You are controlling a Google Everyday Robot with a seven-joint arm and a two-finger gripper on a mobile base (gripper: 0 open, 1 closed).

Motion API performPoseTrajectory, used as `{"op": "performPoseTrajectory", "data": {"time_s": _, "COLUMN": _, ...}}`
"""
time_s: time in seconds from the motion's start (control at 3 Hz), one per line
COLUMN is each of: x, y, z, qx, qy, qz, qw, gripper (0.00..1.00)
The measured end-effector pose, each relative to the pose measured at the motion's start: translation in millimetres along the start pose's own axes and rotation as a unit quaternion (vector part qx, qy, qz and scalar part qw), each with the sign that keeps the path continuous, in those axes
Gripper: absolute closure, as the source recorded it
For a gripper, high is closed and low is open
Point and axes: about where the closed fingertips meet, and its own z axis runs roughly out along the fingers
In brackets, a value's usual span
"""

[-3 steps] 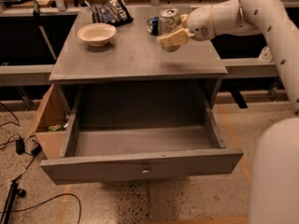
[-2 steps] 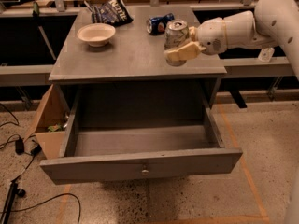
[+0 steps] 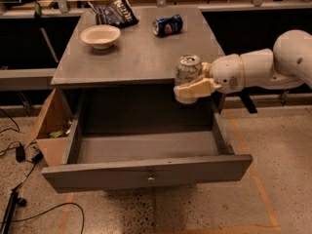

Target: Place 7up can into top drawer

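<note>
Jaws clamped on the 7up can: the gripper holds it upright at the cabinet top's front right edge, just above the open drawer, toward its back right. Best, I judge, to bring it forward clear of the top's lip, then lower it near the drawer floor, off the right wall, before letting go. Its lettering is unreadable; the blue can shows a round red-white-blue mark.

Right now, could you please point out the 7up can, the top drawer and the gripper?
7up can (image 3: 187,72), camera view, on its silver side.
top drawer (image 3: 112,172), camera view, on its front panel.
gripper (image 3: 191,87), camera view, on the finger clasping the can, at the table's (image 3: 131,57) front edge.
</note>
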Motion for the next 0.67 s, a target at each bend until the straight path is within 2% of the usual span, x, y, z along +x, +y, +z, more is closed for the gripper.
{"op": "performPoseTrajectory", "data": {"time_s": 0.33, "x": 13.0, "y": 7.1, "z": 8.5, "qx": -0.011, "qy": 0.006, "qz": 0.012, "qw": 0.9999, "gripper": 1.0}}
{"op": "performPoseTrajectory", "data": {"time_s": 0.67, "x": 28.3, "y": 5.4, "z": 17.5, "qx": 0.0, "qy": -0.029, "qz": 0.026, "qw": 0.9992, "gripper": 1.0}}
